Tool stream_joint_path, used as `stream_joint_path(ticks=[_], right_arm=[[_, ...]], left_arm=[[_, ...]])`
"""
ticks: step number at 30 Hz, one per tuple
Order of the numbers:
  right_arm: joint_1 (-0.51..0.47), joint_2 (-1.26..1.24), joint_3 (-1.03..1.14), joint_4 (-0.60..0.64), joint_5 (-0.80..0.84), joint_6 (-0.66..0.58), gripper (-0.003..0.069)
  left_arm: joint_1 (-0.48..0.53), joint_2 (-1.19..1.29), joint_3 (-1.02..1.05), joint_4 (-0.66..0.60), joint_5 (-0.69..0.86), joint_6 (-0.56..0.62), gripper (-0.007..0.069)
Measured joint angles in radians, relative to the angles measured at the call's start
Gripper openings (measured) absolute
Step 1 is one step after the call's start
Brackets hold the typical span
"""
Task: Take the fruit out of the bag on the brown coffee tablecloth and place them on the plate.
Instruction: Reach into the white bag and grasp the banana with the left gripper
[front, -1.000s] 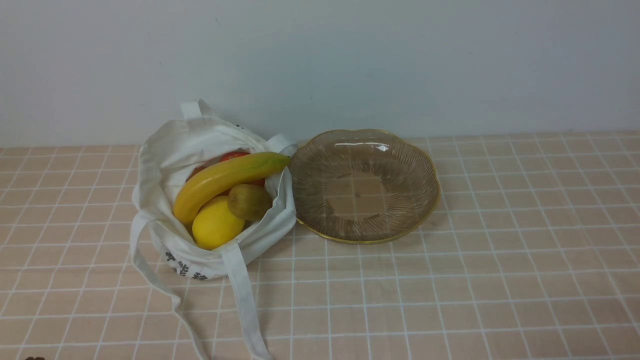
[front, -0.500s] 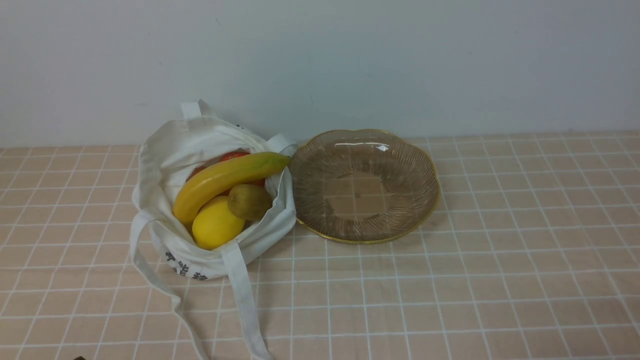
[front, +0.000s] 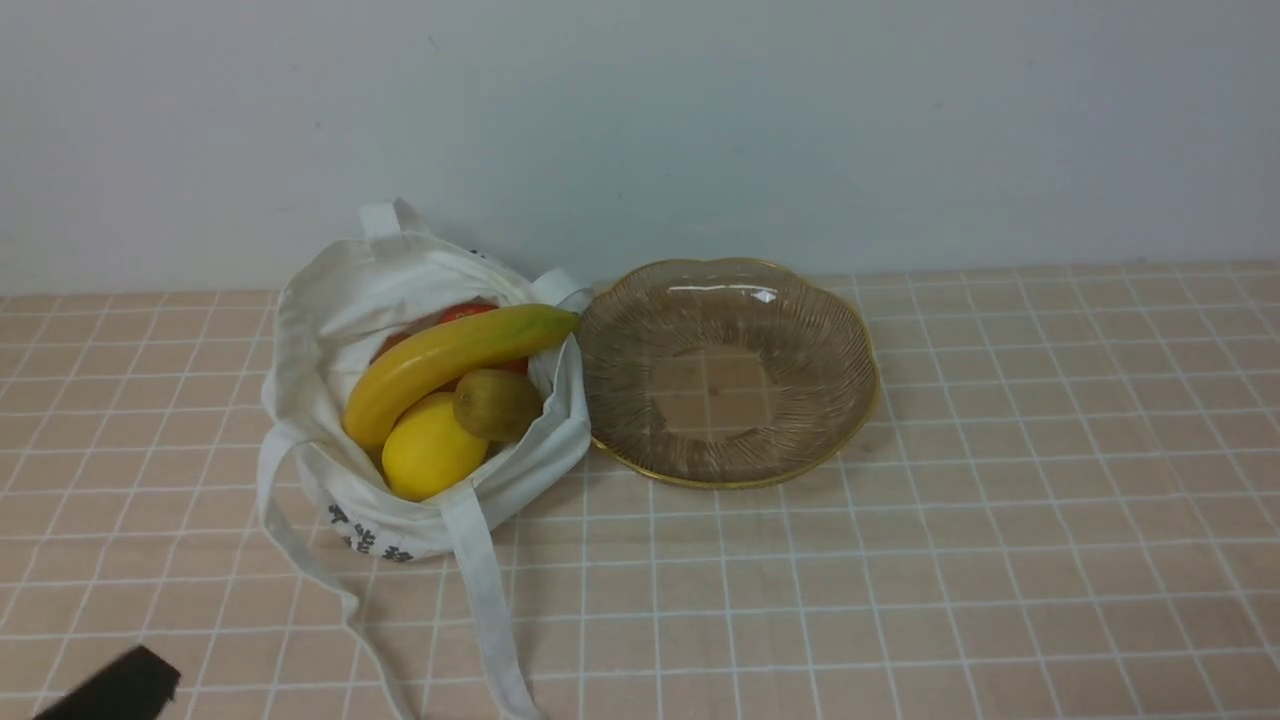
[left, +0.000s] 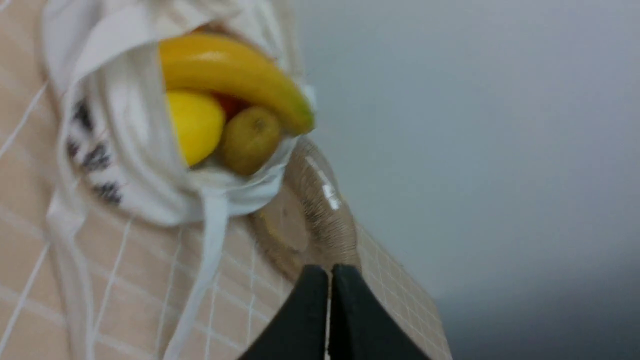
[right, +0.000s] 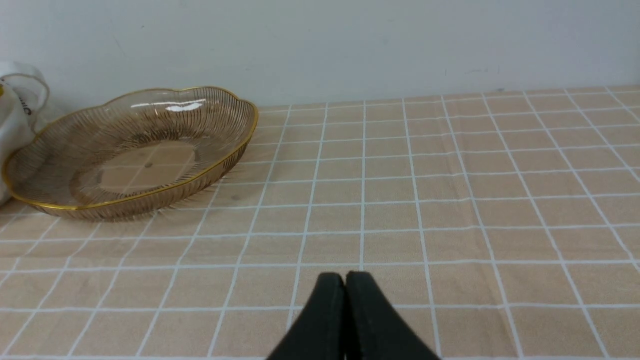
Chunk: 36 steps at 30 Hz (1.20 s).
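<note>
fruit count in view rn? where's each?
4. All in the bag: banana lying across the top, lemon at the near side beneath it, kiwi beside the lemon toward the plate, red fruit peeking out behind the banana. More may be hidden underneath. Plate holds none.

Plain pale grey wall (front: 760, 120), faintly scuffed, under soft even light
</note>
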<state>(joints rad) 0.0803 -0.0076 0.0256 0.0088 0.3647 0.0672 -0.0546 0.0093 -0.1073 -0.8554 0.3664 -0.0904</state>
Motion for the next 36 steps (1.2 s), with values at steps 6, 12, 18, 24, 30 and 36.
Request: stream_joint_path(ticks=[6,12,18,24,30,36], right_arm=[[0.0,0.0,0.0,0.0,0.0,0.0,-0.0013],[0.0,0.0,0.0,0.0,0.0,0.0,-0.0013],[0.0,0.0,0.0,0.0,0.0,0.0,-0.0013],[0.0,0.0,0.0,0.0,0.0,0.0,-0.0013],[0.0,0.0,0.0,0.0,0.0,0.0,-0.0013],[0.0,0.0,0.0,0.0,0.0,0.0,-0.0013]], left_arm=[[0.0,0.343,-0.283,0.209,0.238,0.136,-0.0008],[0.0,0.81,-0.575,0.538,0.574,0.167,-0.0008],[0.0,1.22,-0.852,0.743,0.655,0.209,-0.0008],[-0.059,1.52,-1.074,0.781,0.658,0.268,-0.0008],[-0.135,1.658,-1.22,0.804,0.656,0.257,-0.0003],[-0.155,1.685,-1.255,0.855,0.542,0.197,0.0073]])
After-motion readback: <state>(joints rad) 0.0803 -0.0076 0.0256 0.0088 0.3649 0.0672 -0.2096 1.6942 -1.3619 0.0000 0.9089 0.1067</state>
